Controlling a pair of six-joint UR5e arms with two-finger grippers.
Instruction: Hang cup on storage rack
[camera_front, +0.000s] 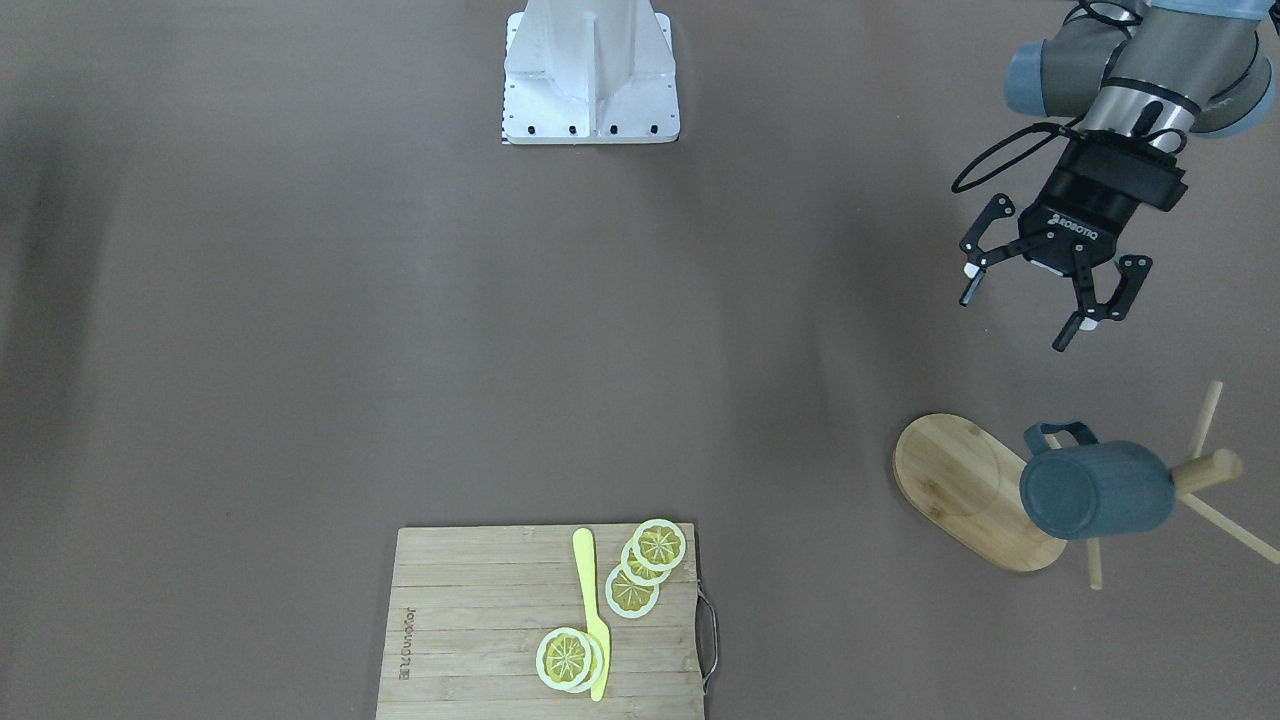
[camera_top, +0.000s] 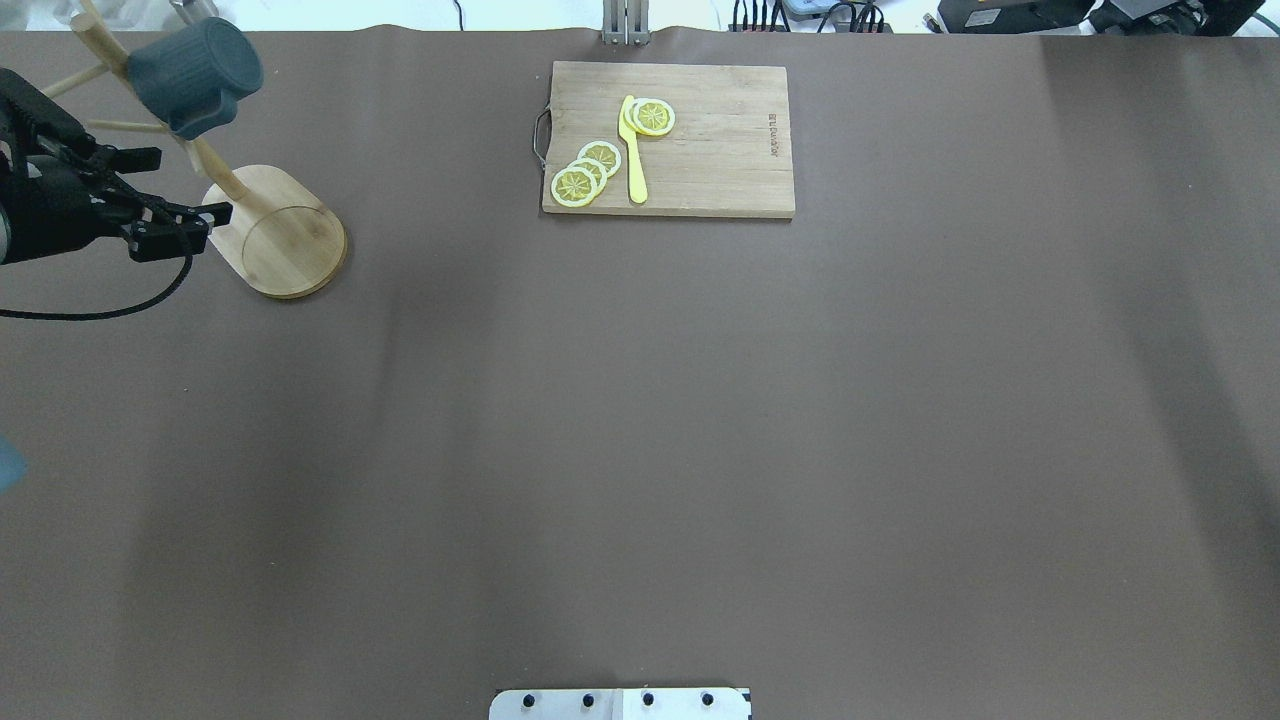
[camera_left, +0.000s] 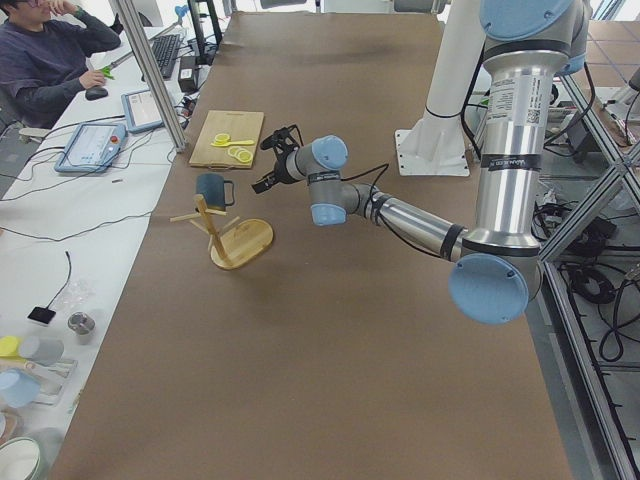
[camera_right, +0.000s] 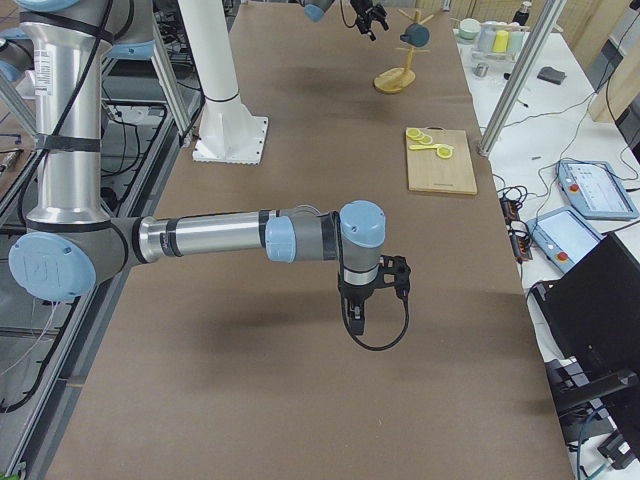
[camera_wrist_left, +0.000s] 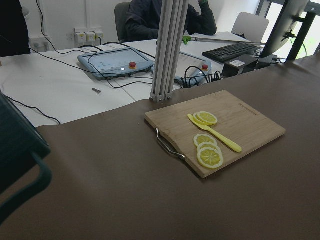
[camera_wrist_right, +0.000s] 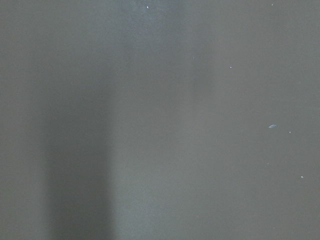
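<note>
1. Cup (camera_front: 1097, 492) and left gripper (camera_front: 1014, 322) are apart. The gripper hangs in the air on the robot's side of the cup, its fingers spread wide with nothing between them, and they point toward the rack.
2. It hangs high on the storage rack (camera_front: 950, 480), near the top of the post and clear of the table (camera_front: 300, 350).
3. Its long axis lies tilted, not upright. The flat closed bottom is turned toward the table's middle, and the handle is on the side nearer the robot. None of the inside shows. I cannot tell how the peg passes through the handle.
4. The rack's oval base stands flat near the table's left end.
5. Well apart, a cutting board (camera_front: 470, 620) at the far edge carries lemon slices (camera_front: 658, 545) and a yellow knife (camera_front: 590, 600).
6. The right gripper (camera_right: 360, 318) points down over bare table. It is open.
</note>
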